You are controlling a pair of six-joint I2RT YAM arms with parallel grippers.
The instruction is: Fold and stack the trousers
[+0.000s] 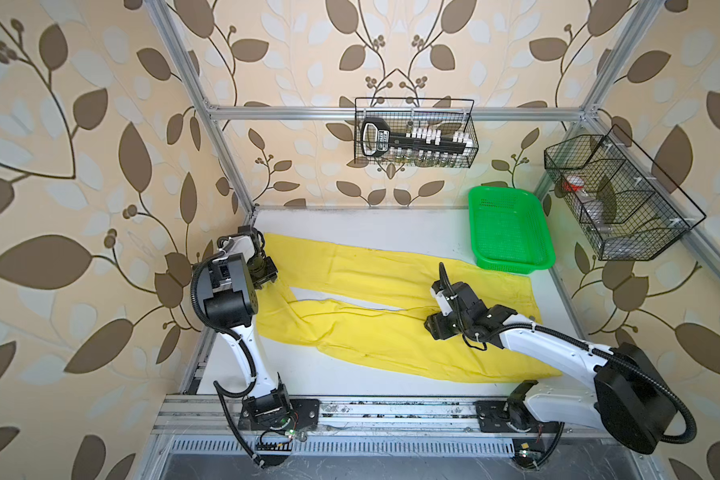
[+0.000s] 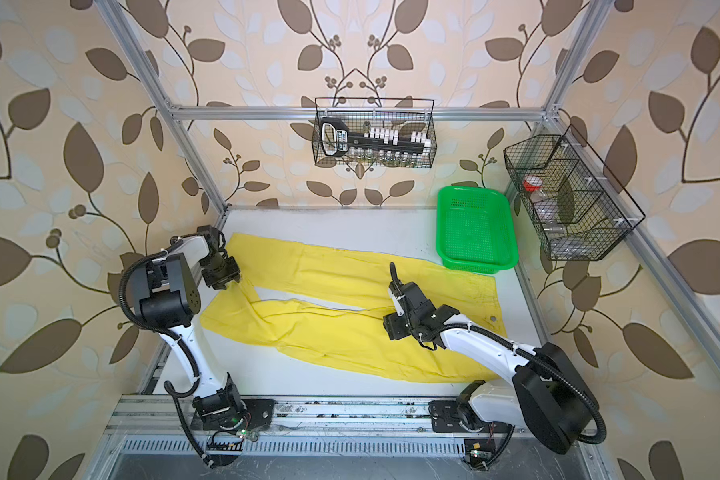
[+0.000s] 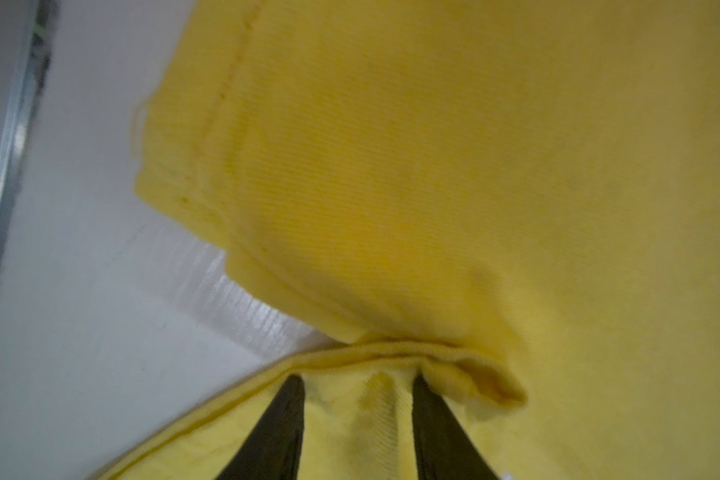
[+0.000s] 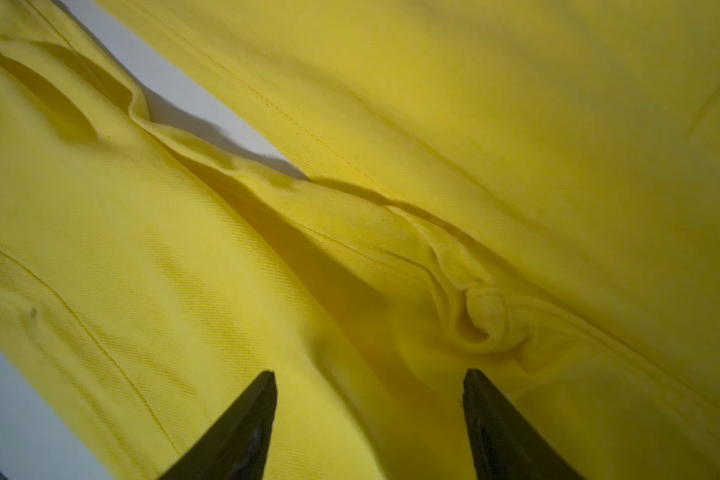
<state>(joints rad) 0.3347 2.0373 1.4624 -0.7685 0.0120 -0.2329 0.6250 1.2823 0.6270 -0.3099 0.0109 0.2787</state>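
The trousers [image 1: 371,266] lie spread on the table [image 1: 350,220], with the leg ends at the left gripper [image 3: 357,380] and the waistband end behind the right gripper [image 4: 371,374]. Left jaws: partly apart, straddling a raised ridge of leg-edge cloth that fills the gap between them; whether they clamp it cannot be determined. Right jaws: wide apart, nothing held, tips low over the cloth. The bunched crotch seam lies just ahead of them, the split between the legs farther ahead.
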